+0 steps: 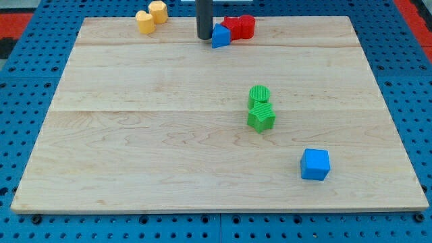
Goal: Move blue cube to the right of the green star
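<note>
The blue cube (315, 164) sits on the wooden board (135, 135) toward the view's bottom right. The green star (261, 117) lies near the middle right, up and to the left of the cube, touching a green cylinder (259, 95) just above it. My tip (204, 37) is at the view's top centre, far from the cube, right beside the left side of a blue triangular block (221, 36).
Two red blocks (239, 27) sit at the top, right of the blue triangular block. Two yellow blocks (150, 16) sit at the top left edge. A blue pegboard (20, 101) surrounds the board.
</note>
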### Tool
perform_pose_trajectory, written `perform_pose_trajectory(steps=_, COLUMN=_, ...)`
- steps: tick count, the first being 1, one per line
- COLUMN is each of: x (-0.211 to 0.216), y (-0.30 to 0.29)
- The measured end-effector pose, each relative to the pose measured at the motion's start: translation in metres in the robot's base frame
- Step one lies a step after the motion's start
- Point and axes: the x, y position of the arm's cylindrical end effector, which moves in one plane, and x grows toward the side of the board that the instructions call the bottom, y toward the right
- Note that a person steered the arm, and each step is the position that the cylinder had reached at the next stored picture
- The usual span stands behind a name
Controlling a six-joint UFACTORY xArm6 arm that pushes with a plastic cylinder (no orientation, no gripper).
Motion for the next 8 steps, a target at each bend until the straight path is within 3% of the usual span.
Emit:
perform_pose_trajectory(steps=1, x=0.072, y=-0.019)
perform_pose_trajectory(steps=3, x=0.301, y=-0.038)
perform_pose_trajectory(steps=4, x=0.351, y=0.024)
perform_pose_trajectory(steps=5, x=0.352, y=0.077)
perform_pose_trajectory(steps=6, x=0.352, y=0.173)
perform_pose_trajectory(steps=8, x=0.259, y=0.181)
